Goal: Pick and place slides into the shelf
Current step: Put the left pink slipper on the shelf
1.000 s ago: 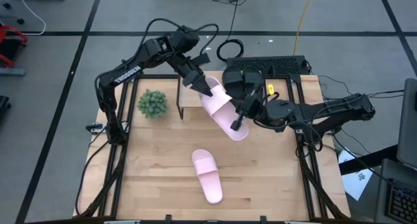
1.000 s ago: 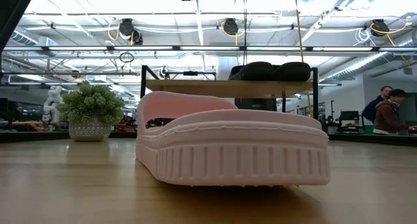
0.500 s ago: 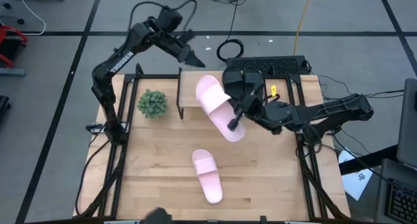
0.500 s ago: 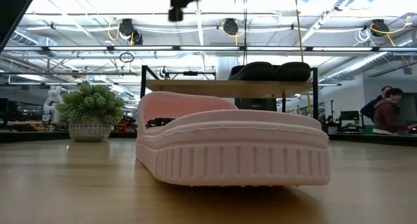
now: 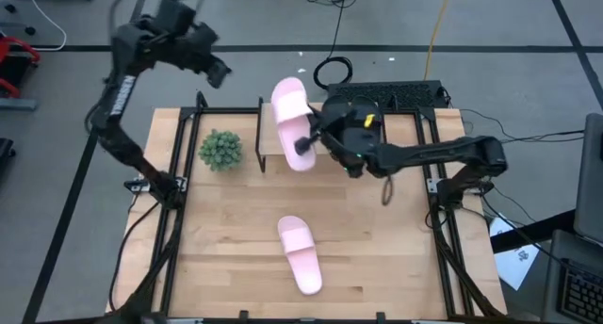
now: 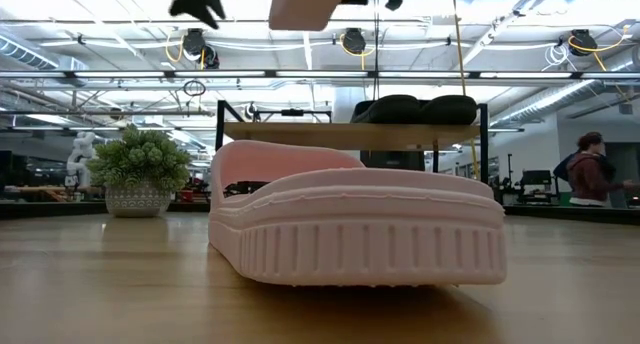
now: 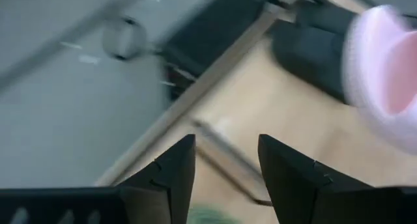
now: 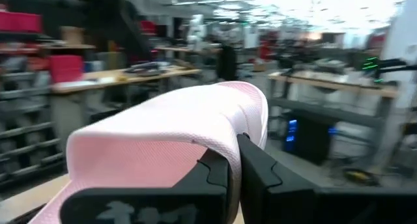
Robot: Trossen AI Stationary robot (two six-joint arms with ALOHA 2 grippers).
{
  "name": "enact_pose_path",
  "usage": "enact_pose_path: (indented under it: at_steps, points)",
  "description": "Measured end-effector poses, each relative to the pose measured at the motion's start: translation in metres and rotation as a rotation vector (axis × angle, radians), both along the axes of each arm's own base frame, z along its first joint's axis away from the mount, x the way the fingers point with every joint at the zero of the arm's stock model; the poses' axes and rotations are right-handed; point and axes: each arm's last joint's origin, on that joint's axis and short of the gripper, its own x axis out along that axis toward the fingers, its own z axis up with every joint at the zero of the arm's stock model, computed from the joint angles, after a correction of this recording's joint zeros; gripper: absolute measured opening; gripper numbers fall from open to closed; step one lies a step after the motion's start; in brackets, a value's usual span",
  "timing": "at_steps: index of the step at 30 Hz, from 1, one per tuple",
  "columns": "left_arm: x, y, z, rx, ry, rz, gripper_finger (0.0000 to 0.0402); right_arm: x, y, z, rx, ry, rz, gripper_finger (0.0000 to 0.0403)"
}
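Wooden tabletop (image 5: 377,249), right fingers (image 5: 309,142) pinching pink slide (image 5: 290,103) over shelf (image 5: 273,145), seemingly lengthwise front-to-back, left fingers (image 7: 176,168) spread

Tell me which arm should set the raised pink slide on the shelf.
Right. Its tool is already shut on the pink slide, which it holds above the shelf. The left tool is open, empty, and off beyond the table's far left corner.
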Motion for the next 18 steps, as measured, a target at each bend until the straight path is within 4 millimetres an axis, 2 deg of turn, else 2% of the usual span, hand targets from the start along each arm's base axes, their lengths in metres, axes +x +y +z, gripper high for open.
enact_pose_path:
  at_steps: [4,8,12,18]
  points:
    - [-0.026,-0.013,0.017,0.139,0.032,0.122,0.0168,0.028,-0.007,0.012,-0.033,0.036,-0.065,0.0]
    - [-0.041,-0.019,0.027,0.234,0.032,0.215,0.0168,0.056,-0.008,0.024,-0.059,0.132,-0.134,0.0]
    - [-0.048,-0.023,0.032,0.264,0.02,0.244,0.0168,0.076,-0.009,0.024,-0.054,0.206,-0.241,0.0]
    - [-0.047,-0.021,0.031,0.268,0.035,0.232,0.0168,0.091,-0.01,0.015,-0.028,0.217,-0.241,0.0]
